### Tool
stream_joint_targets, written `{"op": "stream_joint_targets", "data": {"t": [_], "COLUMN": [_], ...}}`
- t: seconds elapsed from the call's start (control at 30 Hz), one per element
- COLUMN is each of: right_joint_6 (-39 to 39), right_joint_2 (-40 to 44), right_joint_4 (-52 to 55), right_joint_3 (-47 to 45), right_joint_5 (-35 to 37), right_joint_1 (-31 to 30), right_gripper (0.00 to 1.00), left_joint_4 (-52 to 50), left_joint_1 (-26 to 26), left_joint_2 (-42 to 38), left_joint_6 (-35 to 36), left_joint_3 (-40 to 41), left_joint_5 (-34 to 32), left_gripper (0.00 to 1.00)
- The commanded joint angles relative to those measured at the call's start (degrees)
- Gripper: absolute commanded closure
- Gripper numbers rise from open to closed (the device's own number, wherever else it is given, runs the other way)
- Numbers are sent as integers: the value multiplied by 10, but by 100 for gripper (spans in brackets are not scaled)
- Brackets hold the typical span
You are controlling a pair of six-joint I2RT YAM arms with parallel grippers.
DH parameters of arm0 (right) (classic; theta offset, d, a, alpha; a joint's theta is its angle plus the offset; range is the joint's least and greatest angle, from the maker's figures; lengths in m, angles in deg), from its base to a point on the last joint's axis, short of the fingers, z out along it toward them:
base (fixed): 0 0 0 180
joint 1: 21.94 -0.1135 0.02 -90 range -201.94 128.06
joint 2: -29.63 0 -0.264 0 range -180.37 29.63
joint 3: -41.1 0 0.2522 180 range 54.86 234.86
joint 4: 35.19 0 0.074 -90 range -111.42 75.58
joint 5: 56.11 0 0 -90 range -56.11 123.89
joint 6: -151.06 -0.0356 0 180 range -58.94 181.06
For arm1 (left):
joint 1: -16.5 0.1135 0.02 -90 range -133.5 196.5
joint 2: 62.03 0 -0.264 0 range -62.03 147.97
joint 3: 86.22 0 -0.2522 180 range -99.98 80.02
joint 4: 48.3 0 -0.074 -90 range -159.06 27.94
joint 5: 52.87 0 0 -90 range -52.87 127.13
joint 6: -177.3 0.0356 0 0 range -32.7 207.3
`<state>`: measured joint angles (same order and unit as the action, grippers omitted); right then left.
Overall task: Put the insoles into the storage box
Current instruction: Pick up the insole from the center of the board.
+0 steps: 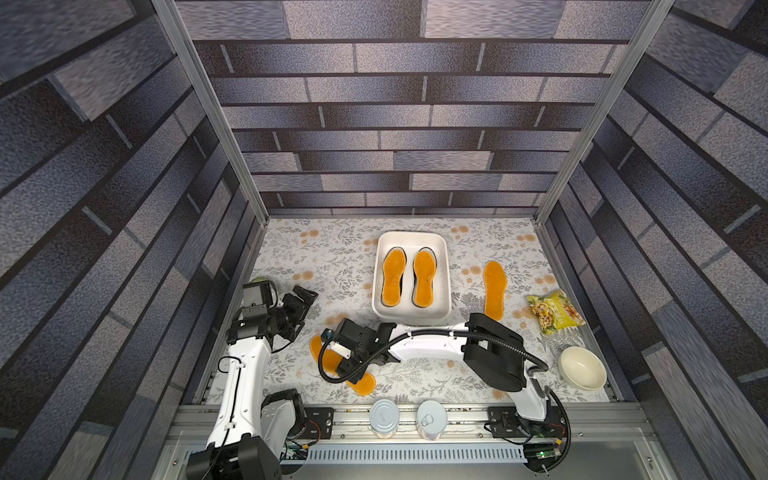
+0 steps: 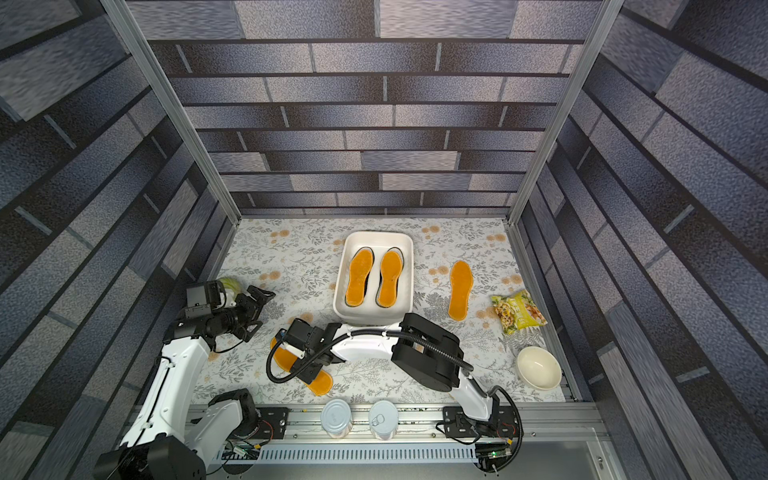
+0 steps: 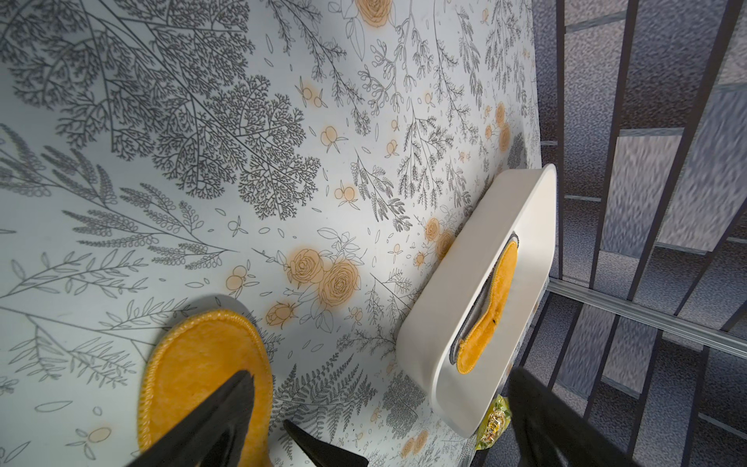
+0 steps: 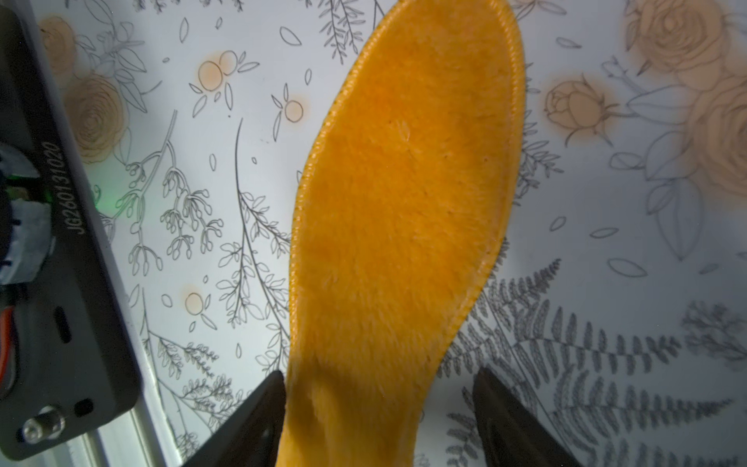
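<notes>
The storage box (image 1: 411,237) (image 2: 378,236) is a white tray at the back middle. In it lie two orange insoles (image 1: 394,277) (image 1: 424,277) side by side on darker ones. A third orange insole (image 1: 494,291) (image 2: 460,291) lies flat right of the box. Another orange insole (image 1: 365,384) (image 4: 404,202) lies at the front left. My right gripper (image 1: 347,361) (image 4: 380,376) is open low over it, jaws astride its narrow middle, one finger (image 4: 266,404) at its edge. My left gripper (image 1: 305,309) (image 3: 384,404) hangs open and empty at the left, facing the box (image 3: 465,283).
A yellow-green snack bag (image 1: 555,311) and a cream bowl (image 1: 582,368) sit at the right edge. Two tin cans (image 1: 384,417) (image 1: 431,419) stand on the front rail. Something pale green (image 1: 259,280) shows behind the left arm. Metal frame posts and walls close in the table.
</notes>
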<state>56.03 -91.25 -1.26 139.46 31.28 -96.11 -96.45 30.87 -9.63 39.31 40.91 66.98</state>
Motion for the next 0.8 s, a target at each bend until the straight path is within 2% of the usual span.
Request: {"op": "stream_joint_targets", "data": {"t": [0.0,0.13,0.4,0.5,0.67,0.77], "right_joint_6": [15,18,25,24,24,24], "right_joint_2": [-10,-7,-51,-56,-49,-41], "right_joint_4": [26,25,84,95,88,72], "right_joint_3": [-1,-3,39,44,36,26], "right_joint_5": [1,6,76,102,110,110], "right_joint_1": [-13,-18,-27,-28,-28,-27], "right_gripper": [23,20,21,29,47,55], "left_joint_4": [-20,-19,-18,-18,-14,-15], "left_joint_1": [4,4,5,5,6,6], "left_joint_2": [-12,-8,-14,-13,-13,-13], "left_joint_6": [15,15,15,16,17,16], "left_joint_3": [4,3,5,4,7,8], "left_joint_5": [4,6,7,8,10,10], "left_gripper": [0,0,0,0,0,0]}}
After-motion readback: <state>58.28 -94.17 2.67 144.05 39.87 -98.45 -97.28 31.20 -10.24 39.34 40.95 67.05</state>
